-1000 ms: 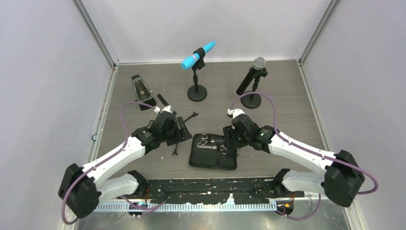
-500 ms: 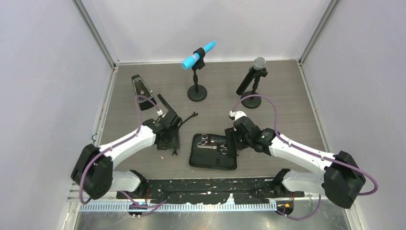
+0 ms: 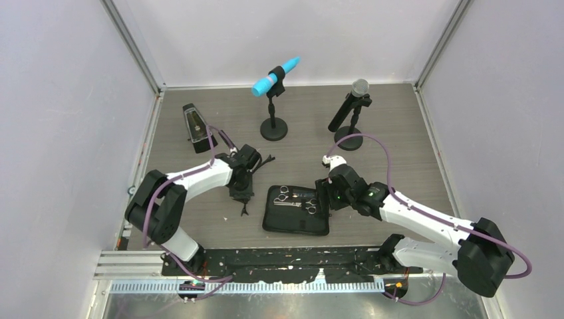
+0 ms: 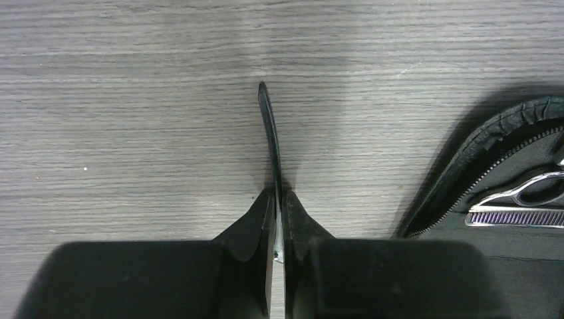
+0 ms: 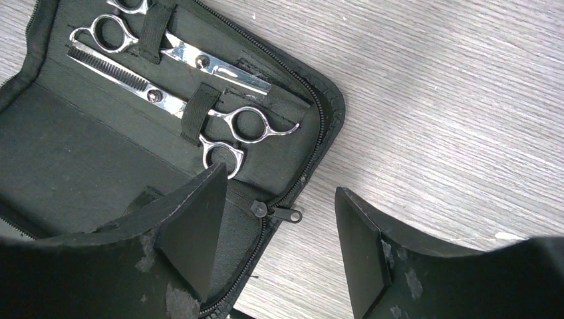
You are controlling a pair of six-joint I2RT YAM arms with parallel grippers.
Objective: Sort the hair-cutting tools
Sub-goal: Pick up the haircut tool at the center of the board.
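My left gripper (image 4: 278, 199) (image 3: 241, 191) is shut on one end of a thin black hair clip (image 4: 269, 133) (image 3: 244, 210), which rests low on the wooden table left of the case. A second hair clip (image 3: 265, 161) lies beyond the left wrist. Two silver scissors (image 5: 199, 63) (image 5: 166, 103) (image 3: 292, 198) are strapped inside the open black zip case (image 5: 66, 166) (image 3: 296, 222). My right gripper (image 5: 282, 199) (image 3: 324, 195) hangs open over the case's right edge and zip pull, holding nothing. The comb (image 3: 229, 140) shows only as a dark strip behind the left arm.
A black metronome (image 3: 195, 124) stands at the back left. Two microphone stands, one with a blue mic (image 3: 274, 76) and one with a black mic (image 3: 350, 109), stand at the back. White walls enclose the table on three sides.
The left arm has folded in and brought its gripper down at the hair clip left of the case, and its jaws have closed on the clip. The right arm has barely moved.
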